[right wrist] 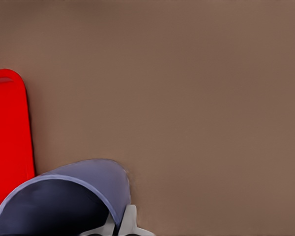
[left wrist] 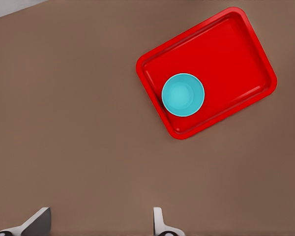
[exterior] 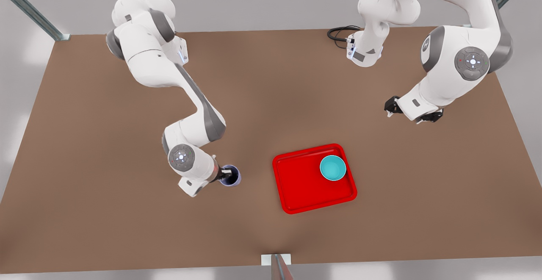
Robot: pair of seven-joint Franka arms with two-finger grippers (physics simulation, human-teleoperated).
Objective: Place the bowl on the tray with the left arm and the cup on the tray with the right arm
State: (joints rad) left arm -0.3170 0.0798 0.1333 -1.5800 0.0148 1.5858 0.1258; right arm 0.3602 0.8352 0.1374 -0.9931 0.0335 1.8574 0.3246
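While bowl sits on tray | right end effector apparently pinches half-hidden cup | left end effector spread, empty

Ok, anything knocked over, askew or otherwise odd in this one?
Nothing stands out. The bowl sits upright on the tray, the right gripper grips the cup at its rim, and the left gripper waits open.

Right hand, fingers astride the cup rim: bare table lies between it and the tray, no obstruction. On the tray, bowl sits midway along one short side; remainder free. Left hand, fingers spread, stands well apart over open table.
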